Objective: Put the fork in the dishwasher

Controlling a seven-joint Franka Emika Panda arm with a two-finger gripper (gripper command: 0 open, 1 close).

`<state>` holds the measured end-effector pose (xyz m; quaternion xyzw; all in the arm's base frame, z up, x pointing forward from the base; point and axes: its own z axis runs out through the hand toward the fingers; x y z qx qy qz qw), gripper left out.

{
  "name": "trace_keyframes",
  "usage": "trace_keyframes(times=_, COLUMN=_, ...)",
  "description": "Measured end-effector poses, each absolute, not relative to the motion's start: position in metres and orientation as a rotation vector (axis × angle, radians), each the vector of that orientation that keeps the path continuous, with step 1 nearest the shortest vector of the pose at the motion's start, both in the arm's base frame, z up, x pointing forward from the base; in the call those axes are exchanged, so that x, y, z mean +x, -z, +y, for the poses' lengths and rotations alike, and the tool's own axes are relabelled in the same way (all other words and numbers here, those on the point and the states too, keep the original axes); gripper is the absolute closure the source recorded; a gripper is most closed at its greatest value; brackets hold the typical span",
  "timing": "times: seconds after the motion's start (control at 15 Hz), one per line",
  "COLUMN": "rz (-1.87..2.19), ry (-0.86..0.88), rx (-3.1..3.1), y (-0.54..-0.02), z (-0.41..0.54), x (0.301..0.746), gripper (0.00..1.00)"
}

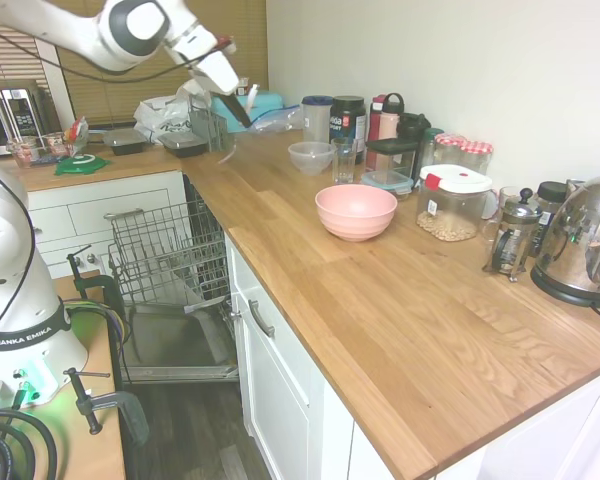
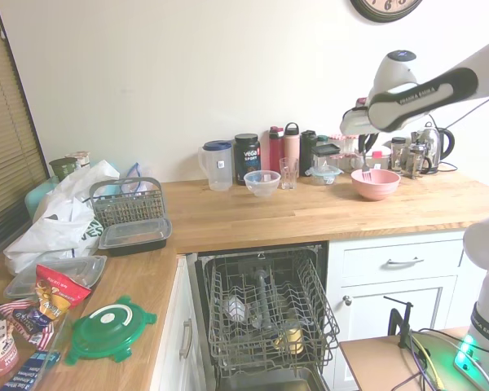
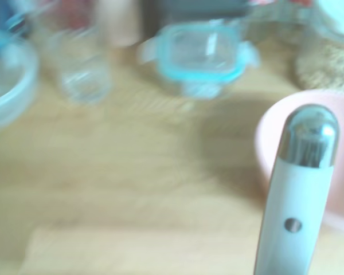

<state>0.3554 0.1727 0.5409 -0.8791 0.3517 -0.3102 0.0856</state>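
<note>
In the second exterior view, the built-in dishwasher point(image 2: 265, 314) stands open below the wooden worktop point(image 2: 253, 216), its grey wire rack pulled out over the lowered door. Well to the right of it, the white arm's gripper point(image 2: 365, 155) hangs off to the side of the round pink bowl point(image 2: 376, 184), fingers pinched on the slim silvery-white fork point(image 2: 365, 169). The fork hangs upright, tines down, well clear of the bowl's rim. The wrist view shows its white, metal-capped handle point(image 3: 301, 189) before the blurred bowl.

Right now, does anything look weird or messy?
Nothing is spilled or broken. The dishwasher stands open with its rack pulled out, and the fork dangles from the jaws.
</note>
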Motion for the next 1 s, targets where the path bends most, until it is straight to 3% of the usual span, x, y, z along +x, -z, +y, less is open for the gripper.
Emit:
trace_keyframes(times=0.2, rz=0.988, ry=1.020, rx=-2.683, y=-0.532, z=0.226, x=0.294, gripper=1.00)
trace_keyframes(times=0.33, rz=0.961, ry=1.051, rx=-2.726, y=-0.510, z=0.262, x=0.282, gripper=1.00)
trace_keyframes(times=0.8, rz=0.985, ry=1.042, rx=-2.872, y=-0.453, z=0.363, x=0.335, gripper=1.00)
trace_keyframes(times=1.0, rz=0.982, ry=1.092, rx=-2.925, y=-0.416, z=0.398, x=0.334, gripper=1.00)
